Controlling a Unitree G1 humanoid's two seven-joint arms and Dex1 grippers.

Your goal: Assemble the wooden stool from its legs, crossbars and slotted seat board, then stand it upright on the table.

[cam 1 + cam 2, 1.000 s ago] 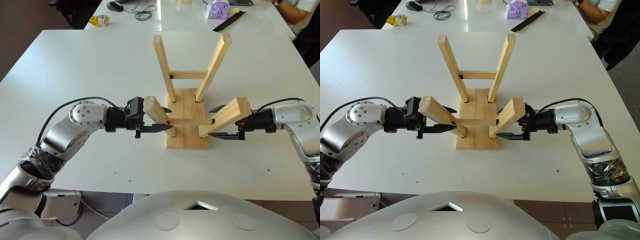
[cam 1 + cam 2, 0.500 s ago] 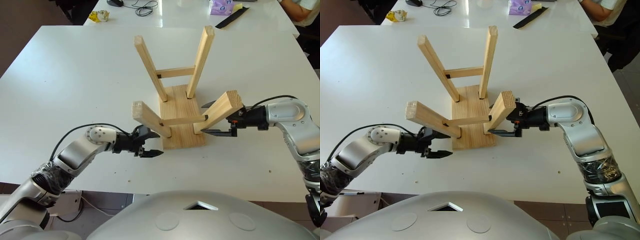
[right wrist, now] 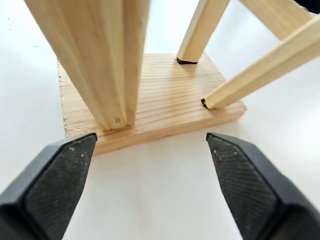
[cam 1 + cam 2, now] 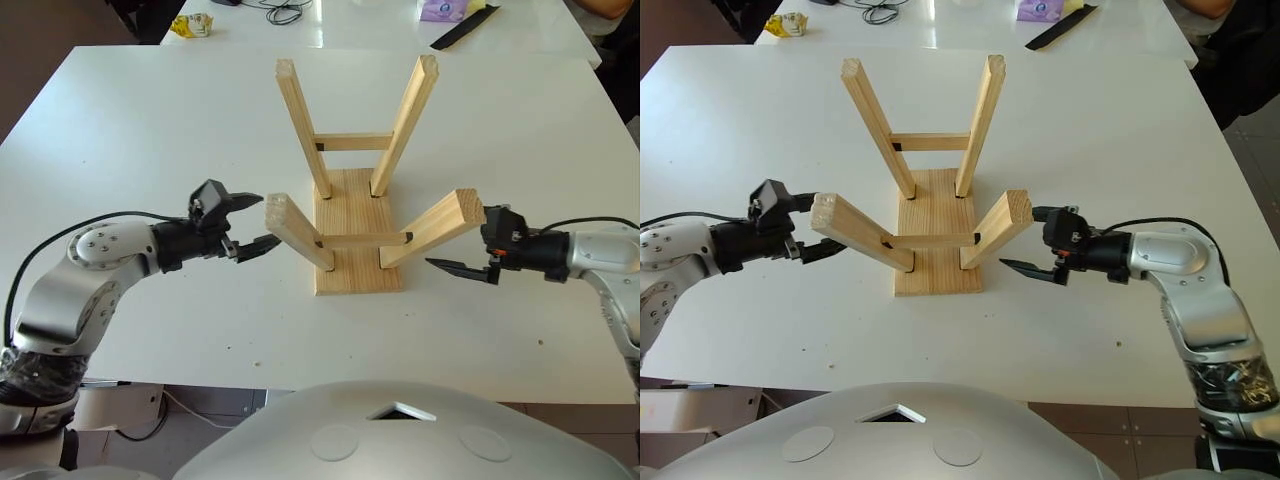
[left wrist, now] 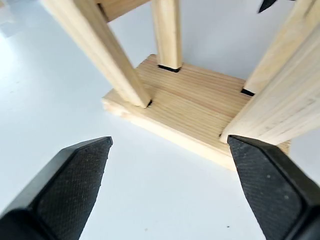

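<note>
Our left gripper (image 4: 258, 221), jaws spread and empty, sits just beside the near-left leg (image 4: 298, 232) of the pale, square-cut wooden stool (image 4: 357, 141), inverted on its grained seat board (image 4: 358, 272) on the white table (image 4: 150, 120). The near-right leg (image 4: 432, 228) slants out toward our right gripper (image 4: 1022, 238), likewise spread and empty, both arms equally near.

Left arm (image 4: 95, 265): silver-grey shells, a round elbow cap dotted with small screws, a black wrist section. Thin black cable (image 4: 110, 216) arches over the forearm. Crinkled clear film (image 4: 35, 365) wraps the upper arm over black. Right arm (image 4: 610, 262): same silver finish. Left gripper (image 4: 268, 219) and right gripper (image 3: 150, 145) are black, with wedge-shaped fingers (image 5: 75, 170) and finely stippled faces.
</note>
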